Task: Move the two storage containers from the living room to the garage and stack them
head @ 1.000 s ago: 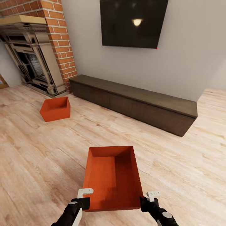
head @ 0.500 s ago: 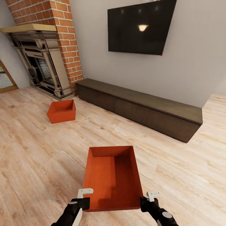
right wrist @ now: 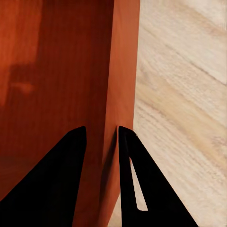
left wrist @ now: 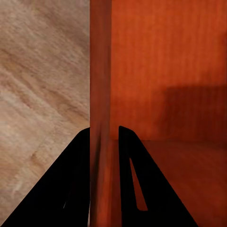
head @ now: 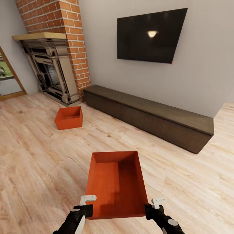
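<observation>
I hold one orange-red storage container (head: 116, 185) in front of me above the light wood plank floor, its open top facing up. My left gripper (head: 90, 208) is shut on its left wall and my right gripper (head: 148, 208) is shut on its right wall. The left wrist view shows that thin wall (left wrist: 100, 85) pinched in the left gripper (left wrist: 104, 131). In the right wrist view the opposite wall (right wrist: 124, 71) sits clamped in the right gripper (right wrist: 102, 130). The second storage container (head: 69, 117) rests on the wood floor farther off, in front of the fireplace.
This is the living room: a brick fireplace (head: 53, 70) stands at the far left, a long dark low cabinet (head: 152, 117) runs along the wall, and a TV (head: 151, 35) hangs above it. A glass door (head: 6, 81) shows at the left edge.
The whole picture has shifted right and the far wall looks farther off, so the camera has moved. The held container and both grippers keep their place in the view.
</observation>
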### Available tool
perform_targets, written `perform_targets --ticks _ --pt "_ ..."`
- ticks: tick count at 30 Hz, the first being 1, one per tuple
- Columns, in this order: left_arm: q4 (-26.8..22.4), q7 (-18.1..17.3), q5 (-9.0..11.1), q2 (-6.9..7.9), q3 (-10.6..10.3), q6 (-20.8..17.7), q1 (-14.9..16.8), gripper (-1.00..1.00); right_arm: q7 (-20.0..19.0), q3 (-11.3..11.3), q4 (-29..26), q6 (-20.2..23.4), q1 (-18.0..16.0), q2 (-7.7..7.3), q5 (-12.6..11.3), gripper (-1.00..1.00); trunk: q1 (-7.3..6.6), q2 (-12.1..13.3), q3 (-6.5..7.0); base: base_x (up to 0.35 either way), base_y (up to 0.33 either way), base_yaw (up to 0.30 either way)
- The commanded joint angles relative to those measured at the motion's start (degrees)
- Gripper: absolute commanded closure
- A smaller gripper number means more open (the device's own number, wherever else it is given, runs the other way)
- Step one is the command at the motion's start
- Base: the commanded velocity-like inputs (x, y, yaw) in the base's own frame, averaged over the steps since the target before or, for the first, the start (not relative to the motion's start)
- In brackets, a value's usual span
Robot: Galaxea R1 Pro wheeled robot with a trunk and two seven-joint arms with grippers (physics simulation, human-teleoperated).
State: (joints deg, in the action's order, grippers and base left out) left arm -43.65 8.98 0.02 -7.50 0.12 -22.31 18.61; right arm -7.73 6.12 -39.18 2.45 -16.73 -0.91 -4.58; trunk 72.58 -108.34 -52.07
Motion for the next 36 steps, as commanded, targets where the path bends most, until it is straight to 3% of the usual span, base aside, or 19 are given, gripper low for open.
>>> perform_targets --ticks 1,36 --pt "-0.11 0.57 -1.16 -0.06 -0.02 -0.45 0.03 1.0 0.17 1.57 -0.02 0.23 0.03 -0.05 0.01 1.0 -0.23 0.4 0.23 0.0 0.0 0.098" --pt "-0.03 0.69 -1.16 -0.29 -0.03 -0.45 0.03 1.0 0.17 1.43 0.07 0.19 0.03 -0.05 -0.21 1.0 -7.92 14.43 9.71 0.0 0.0 0.089"
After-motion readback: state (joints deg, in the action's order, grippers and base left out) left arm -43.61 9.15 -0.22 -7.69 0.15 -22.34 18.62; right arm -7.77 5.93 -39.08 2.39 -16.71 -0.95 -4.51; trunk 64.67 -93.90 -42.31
